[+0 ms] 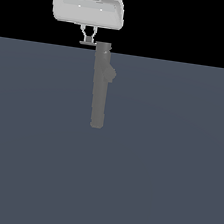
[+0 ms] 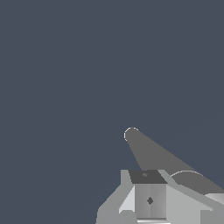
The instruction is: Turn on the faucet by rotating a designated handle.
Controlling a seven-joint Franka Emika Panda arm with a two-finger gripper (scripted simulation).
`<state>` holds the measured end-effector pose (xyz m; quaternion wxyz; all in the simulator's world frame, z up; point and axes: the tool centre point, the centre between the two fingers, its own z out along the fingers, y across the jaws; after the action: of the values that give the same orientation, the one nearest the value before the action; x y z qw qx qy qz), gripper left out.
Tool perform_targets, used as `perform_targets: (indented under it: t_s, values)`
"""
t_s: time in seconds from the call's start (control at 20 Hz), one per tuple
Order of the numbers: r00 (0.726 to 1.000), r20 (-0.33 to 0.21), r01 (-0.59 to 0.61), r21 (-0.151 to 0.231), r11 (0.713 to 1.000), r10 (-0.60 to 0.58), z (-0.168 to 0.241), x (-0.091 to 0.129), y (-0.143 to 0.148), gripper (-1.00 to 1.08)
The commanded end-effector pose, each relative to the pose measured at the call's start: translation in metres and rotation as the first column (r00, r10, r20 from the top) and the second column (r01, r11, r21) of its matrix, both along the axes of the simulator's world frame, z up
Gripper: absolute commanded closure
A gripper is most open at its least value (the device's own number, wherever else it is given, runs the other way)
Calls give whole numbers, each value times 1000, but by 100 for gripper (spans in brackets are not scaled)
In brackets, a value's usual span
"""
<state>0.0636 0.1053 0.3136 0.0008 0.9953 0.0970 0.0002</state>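
The faucet (image 1: 99, 92) is a plain grey column with a stubby spout (image 1: 110, 74) on its side, seen in the exterior view against a dark floor. Its handle (image 1: 86, 43) is a thin light rod sticking out from the cap toward the exterior view's left. My white gripper (image 1: 88, 38) hangs directly over that rod. Its two fingers are close together, their tips at the handle, with nothing held between them. In the wrist view the faucet (image 2: 153, 153) runs away from the gripper (image 2: 150, 203), and the cap's rim (image 2: 188, 175) shows beside the fingers.
The flat dark blue-grey floor (image 1: 164, 182) surrounds the faucet on all sides. No other objects show in either view.
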Motion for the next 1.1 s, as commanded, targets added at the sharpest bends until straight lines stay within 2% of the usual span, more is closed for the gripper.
perform_targets:
  t_s: [0.0, 0.45, 1.05]
  values:
    - [1000, 0, -4, 1, 1000, 4, -7, 5, 3, 108]
    - [1000, -1, -7, 1, 1000, 7, -13, 8, 5, 108]
    - [1000, -1, -7, 1, 1000, 7, -13, -26, 7, 108]
